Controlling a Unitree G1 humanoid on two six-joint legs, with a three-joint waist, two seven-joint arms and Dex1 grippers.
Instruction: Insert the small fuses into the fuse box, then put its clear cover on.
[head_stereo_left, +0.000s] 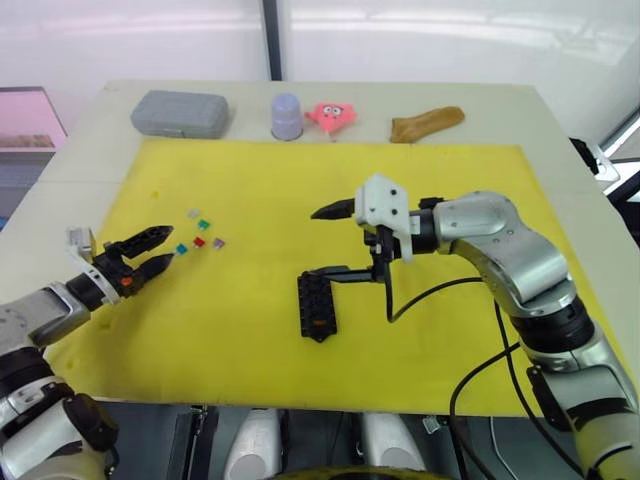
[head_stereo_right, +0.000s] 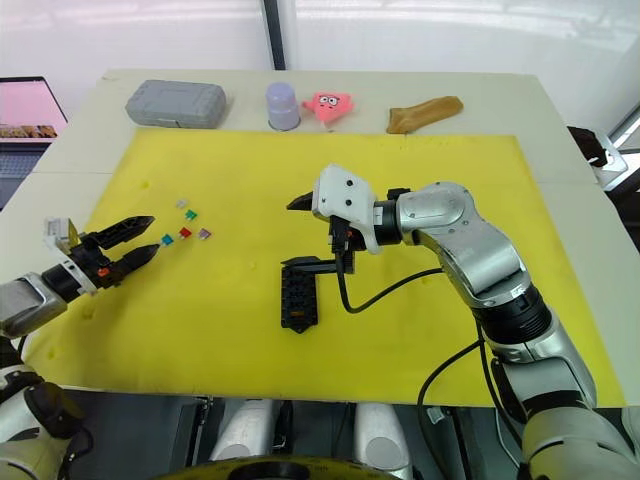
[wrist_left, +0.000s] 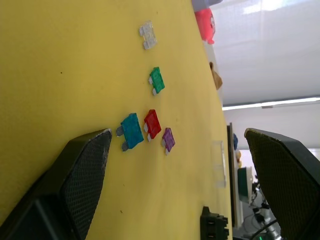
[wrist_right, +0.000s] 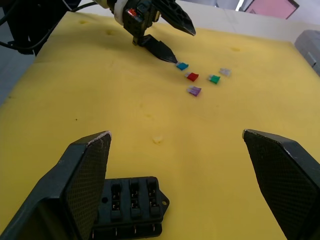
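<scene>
Five small fuses lie loose on the yellow mat's left half: clear (wrist_left: 147, 35), green (wrist_left: 157, 80), teal (wrist_left: 132, 131), red (wrist_left: 152, 123) and purple (wrist_left: 168, 139). My left gripper (head_stereo_left: 168, 246) is open just left of them, its lower fingertip close beside the teal fuse (head_stereo_left: 181, 249). The black fuse box (head_stereo_left: 316, 305) sits mid-mat, slots up, with an orange spot at its near end. My right gripper (head_stereo_left: 312, 243) hovers open above the box's far end, holding nothing. A faint clear rectangle (wrist_left: 218, 165), seemingly the clear cover, lies on the mat farther right than the box.
Along the table's far edge stand a grey case (head_stereo_left: 180, 113), a lavender cup (head_stereo_left: 287, 116), a pink toy (head_stereo_left: 334, 116) and a brown object (head_stereo_left: 427, 123). A laptop (head_stereo_right: 25, 110) sits off the table's left. A black cable (head_stereo_left: 430, 295) hangs under my right arm.
</scene>
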